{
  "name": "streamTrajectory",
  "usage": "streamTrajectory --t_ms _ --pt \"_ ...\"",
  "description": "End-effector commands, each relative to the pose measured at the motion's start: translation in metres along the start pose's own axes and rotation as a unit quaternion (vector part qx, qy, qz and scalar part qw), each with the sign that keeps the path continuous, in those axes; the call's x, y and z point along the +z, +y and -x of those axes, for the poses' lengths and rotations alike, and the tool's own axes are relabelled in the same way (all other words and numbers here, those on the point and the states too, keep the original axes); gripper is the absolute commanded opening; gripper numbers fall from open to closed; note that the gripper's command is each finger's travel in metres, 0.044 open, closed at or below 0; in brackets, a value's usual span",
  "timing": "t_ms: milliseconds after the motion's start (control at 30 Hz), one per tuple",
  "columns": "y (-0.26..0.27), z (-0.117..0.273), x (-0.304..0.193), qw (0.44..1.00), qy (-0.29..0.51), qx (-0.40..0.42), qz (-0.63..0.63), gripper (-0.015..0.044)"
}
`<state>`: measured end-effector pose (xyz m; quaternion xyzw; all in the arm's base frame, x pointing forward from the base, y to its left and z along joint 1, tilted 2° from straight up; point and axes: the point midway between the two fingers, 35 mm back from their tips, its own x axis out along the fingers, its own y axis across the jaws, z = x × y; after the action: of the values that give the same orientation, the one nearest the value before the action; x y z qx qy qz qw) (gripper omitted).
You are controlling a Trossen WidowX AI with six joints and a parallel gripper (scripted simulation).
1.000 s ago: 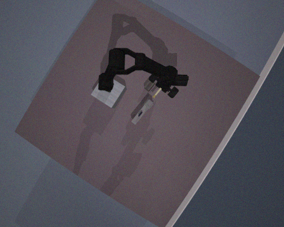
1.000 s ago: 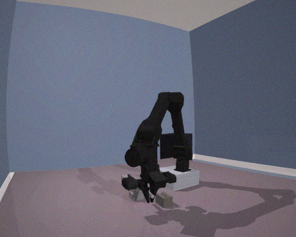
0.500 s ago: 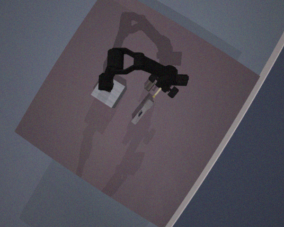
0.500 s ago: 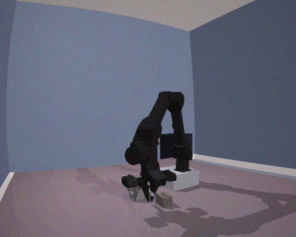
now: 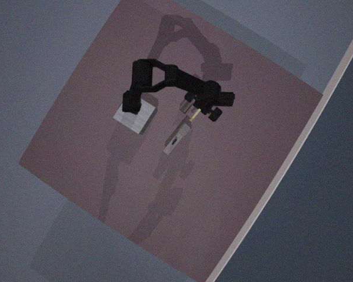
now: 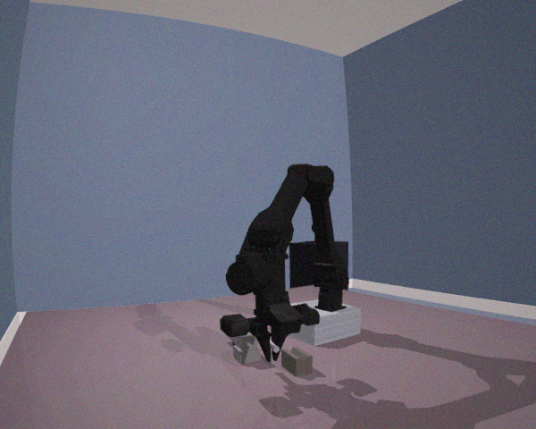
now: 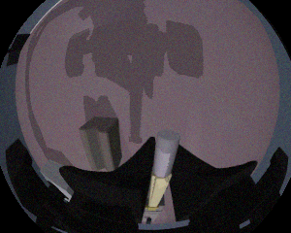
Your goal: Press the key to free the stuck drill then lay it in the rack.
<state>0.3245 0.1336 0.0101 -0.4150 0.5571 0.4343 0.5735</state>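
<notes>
My gripper [image 6: 272, 357] [image 7: 159, 142] is shut on the drill [image 5: 195, 114] [image 7: 164, 162], low over the floor. The drill has a grey cylindrical end between the fingertips and a yellow length trailing toward the housing. The pale grey housing [image 5: 182, 133] [image 6: 247, 353] stands beside the gripper. The drill's yellow end is close to the housing's near end; whether any of it is still inside is unclear. The key [image 5: 174, 141] shows as a small dark piece on the housing's top. The rack [image 5: 186, 106] [image 6: 296, 362] [image 7: 94, 143], a grooved olive-grey block, stands on the gripper's other side.
The white base block [image 5: 140, 116] [image 6: 335, 327] carries the arm and stands behind the rack and housing. A dark panel [image 6: 301, 265] stands farther back. Shadows of the arm fall across the reddish floor [image 5: 246, 151].
</notes>
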Motion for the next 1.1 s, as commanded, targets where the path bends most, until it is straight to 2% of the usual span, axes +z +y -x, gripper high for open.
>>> streamTrajectory --t_ms 0,1067 --pt "-0.001 0.003 0.001 1.000 -0.001 -0.001 0.002 0.0000" --pt "-0.001 0.014 0.001 1.000 -0.001 -0.001 0.002 0.0000"
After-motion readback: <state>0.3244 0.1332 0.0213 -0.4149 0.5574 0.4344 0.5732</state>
